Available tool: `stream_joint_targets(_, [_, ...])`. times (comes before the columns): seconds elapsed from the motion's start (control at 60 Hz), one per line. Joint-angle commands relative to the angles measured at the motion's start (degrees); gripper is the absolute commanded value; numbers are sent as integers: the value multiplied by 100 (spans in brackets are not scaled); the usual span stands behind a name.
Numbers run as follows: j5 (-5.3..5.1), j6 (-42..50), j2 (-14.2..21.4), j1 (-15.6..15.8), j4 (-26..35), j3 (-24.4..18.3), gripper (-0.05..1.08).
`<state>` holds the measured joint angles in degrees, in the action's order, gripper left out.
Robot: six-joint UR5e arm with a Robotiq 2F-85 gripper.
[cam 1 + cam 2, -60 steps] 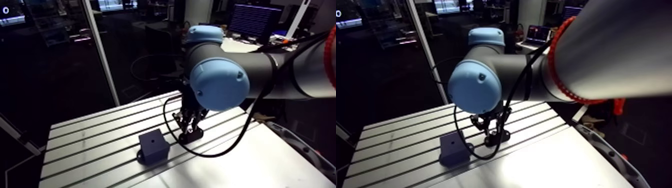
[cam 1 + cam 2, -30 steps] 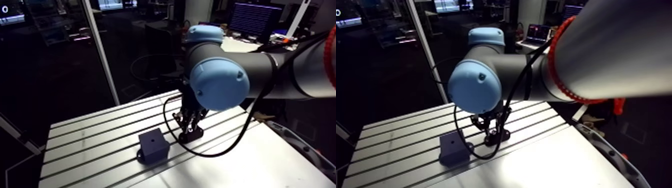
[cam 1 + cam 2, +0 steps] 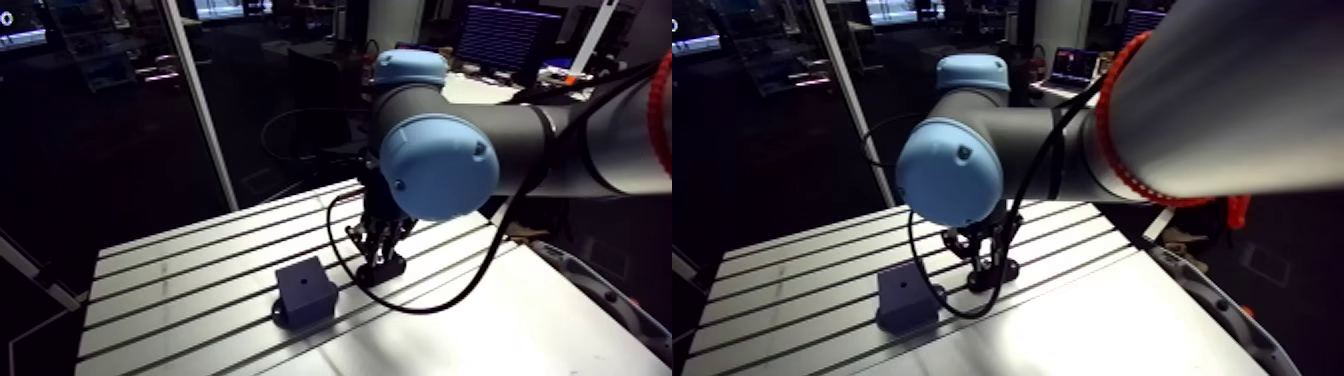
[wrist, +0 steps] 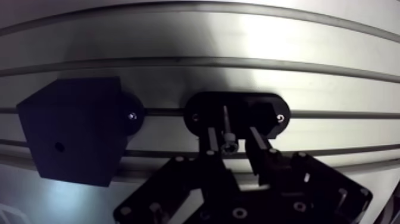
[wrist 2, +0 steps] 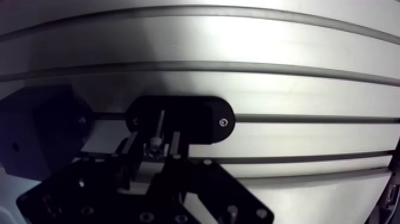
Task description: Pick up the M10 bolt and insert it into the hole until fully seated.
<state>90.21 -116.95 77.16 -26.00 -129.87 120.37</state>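
The slotted aluminium table [image 3: 180,270] carried only two dark pieces, set just beside each other along one slot. One was a black block [image 3: 305,290] with a small hole [image 3: 301,283] in its top face. The other was a flat oval holder [image 4: 268,108].

Both looked screwed into the slot, probably so that neither would shift when pushed or pulled. The bolt [image 4: 227,142] stood upright in the middle of the holder, head up and shaft down. That seemed meant to present it for a straight grip from above.

In the wrist view the gripper [image 4: 233,134] hung low over the holder with the bolt between its fingers [image 4: 257,143]. The fingers were apart, one on each side of the head. A clear gap showed on at least one side, so nothing was clamped yet.

By my reading this was the grasping step, early in the job, and the bolt had not yet left its holder. The next move would call for closing squarely on the head, since a skewed grip could tilt the shaft and make it jam at the hole. The block sat close by, so the carry should be short.
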Motion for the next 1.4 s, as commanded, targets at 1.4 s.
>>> stream_joint_targets(1.4, [46,-17,-13,6,18,-26,76])
